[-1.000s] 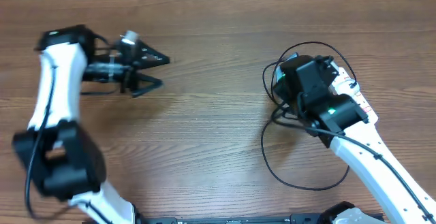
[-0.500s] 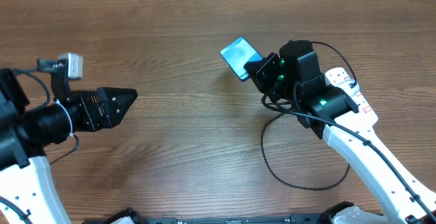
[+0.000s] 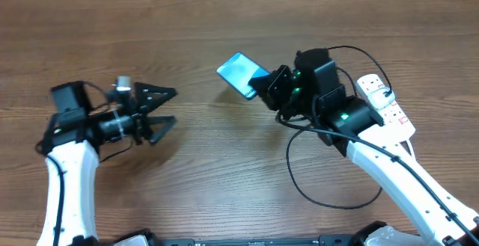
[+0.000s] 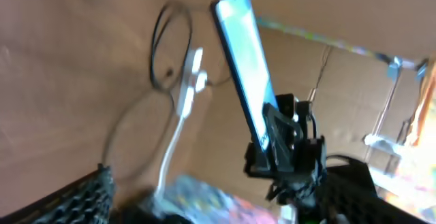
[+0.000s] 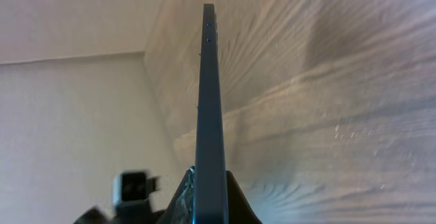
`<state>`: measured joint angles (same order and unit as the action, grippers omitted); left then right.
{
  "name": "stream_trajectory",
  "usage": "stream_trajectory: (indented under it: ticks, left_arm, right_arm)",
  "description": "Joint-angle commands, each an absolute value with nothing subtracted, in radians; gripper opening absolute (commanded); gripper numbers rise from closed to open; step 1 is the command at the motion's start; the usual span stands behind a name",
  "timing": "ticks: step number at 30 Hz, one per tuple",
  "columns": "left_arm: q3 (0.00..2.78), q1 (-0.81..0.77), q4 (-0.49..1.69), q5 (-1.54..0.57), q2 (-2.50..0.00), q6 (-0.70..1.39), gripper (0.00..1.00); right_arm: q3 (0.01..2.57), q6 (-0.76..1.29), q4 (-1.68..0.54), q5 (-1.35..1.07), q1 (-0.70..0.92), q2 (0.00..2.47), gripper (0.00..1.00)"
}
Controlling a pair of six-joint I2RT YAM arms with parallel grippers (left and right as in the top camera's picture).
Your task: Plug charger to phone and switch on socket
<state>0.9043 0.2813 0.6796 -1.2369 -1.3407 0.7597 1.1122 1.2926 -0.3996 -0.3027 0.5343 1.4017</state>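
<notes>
My right gripper (image 3: 271, 87) is shut on the phone (image 3: 241, 74) and holds it in the air above the table's middle, blue-teal screen up. The right wrist view shows the phone (image 5: 210, 115) edge-on between the fingers. The left wrist view shows the phone (image 4: 246, 74) held by the right gripper (image 4: 276, 139). The black charger cable (image 3: 329, 194) lies in loose loops under the right arm; its plug tip is not visible. The white socket strip (image 3: 385, 100) lies at the right, partly hidden by the arm. My left gripper (image 3: 168, 105) is open and empty at the left, pointing toward the phone.
The strip's thick white cord (image 4: 178, 125) shows blurred in the left wrist view. Cardboard walls (image 4: 354, 67) stand beyond the table. The brown wooden table (image 3: 209, 171) runs between the arms.
The right gripper lifted the phone from the socket area and carried it left. The left arm swung down and back, now lower and pointing at the phone with fingers apart.
</notes>
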Motion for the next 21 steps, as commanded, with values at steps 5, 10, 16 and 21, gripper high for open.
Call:
stream_trajectory:
  ticks: [5,10,16,21]
  left_arm:
    - [0.897,0.109,0.546,-1.065,-1.379,1.281,0.65]
    - [0.897,0.053,0.453,-0.994,-1.379,1.407,0.67]
    - [0.897,0.006,0.429,-0.887,-1.379,1.526,0.63]
    - [0.897,0.006,0.410,-0.880,-1.379,1.611,0.48]
  right_arm:
    - [1.122,1.485,-0.336,-0.262,0.649,1.450,0.04]
    - [1.122,1.559,-0.304,-0.264,0.682,1.456,0.04]
    - [1.122,1.647,-0.300,-0.279,0.722,1.456,0.04]
    - [1.122,1.760,-0.300,-0.281,0.734,1.456,0.04]
